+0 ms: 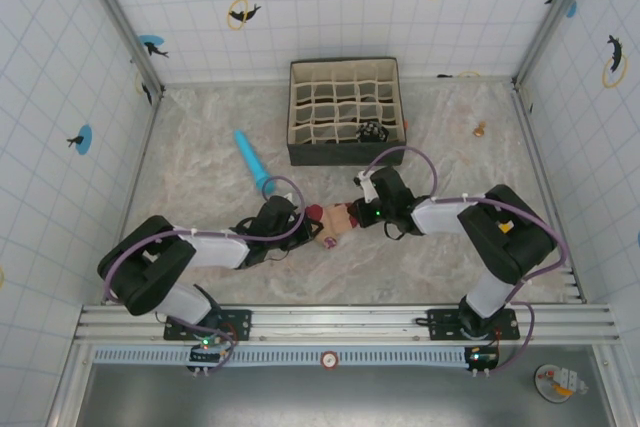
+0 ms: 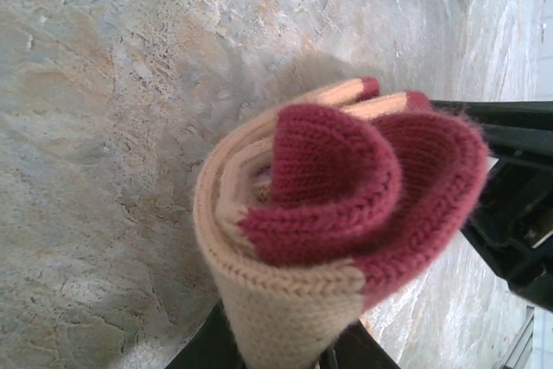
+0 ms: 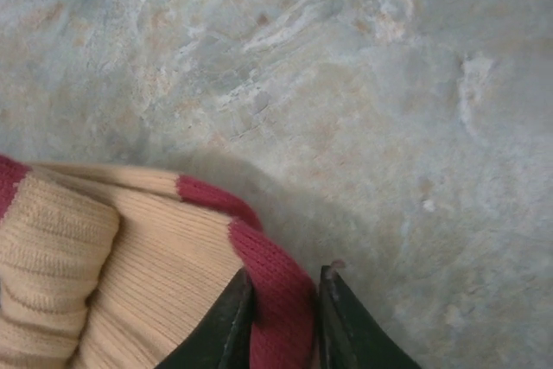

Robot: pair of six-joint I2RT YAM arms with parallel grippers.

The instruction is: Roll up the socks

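Left fingers (image 2: 200, 352): clamped on rolled peach sock (image 2: 285, 295).
Right fingers (image 3: 218, 331): pinching the sock's maroon edge.
Setting: marbled tabletop (image 3: 363, 84).

The peach sock (image 1: 338, 219) is rolled into a thick, loose bundle near the middle of the table (image 1: 200, 177), at 6 o'clock from the box (image 1: 344, 152). Its maroon toe and heel are curled into a spiral at the roll's 9 o'clock end, with ribbed peach fabric wrapped outside. A black-and-white bundle (image 1: 372, 131), possibly the striped sock, is tucked in a box compartment.
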